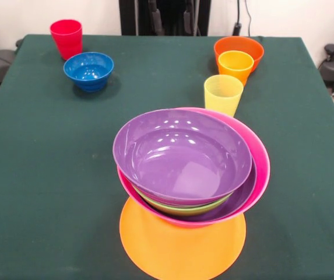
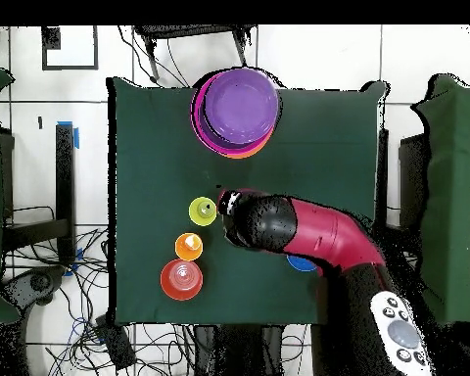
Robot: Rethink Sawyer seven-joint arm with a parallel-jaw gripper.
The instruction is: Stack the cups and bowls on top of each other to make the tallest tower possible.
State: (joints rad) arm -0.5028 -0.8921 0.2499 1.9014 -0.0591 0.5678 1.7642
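The tower stands at the near edge of the table: a wide orange plate (image 1: 181, 245) as base, then a pink bowl (image 1: 261, 169), a purple bowl (image 1: 236, 201), a lime green bowl (image 1: 184, 208) and a tilted purple bowl (image 1: 181, 154) on top. A translucent yellow cup (image 1: 223, 93) stands behind it. Further back, an orange-yellow cup (image 1: 235, 65) touches a red-orange bowl (image 1: 239, 46). At the far left are a blue bowl (image 1: 88, 70) and a red cup (image 1: 66, 38). In the overhead view the gripper (image 2: 229, 204) hangs high beside the yellow cup (image 2: 203, 210), apart from the tower (image 2: 236, 111).
The red and black arm (image 2: 312, 235) reaches across the table in the overhead view and covers most of the blue bowl (image 2: 300, 262). The green cloth (image 1: 38, 175) reaches every table edge. Cables and dark furniture lie around the table.
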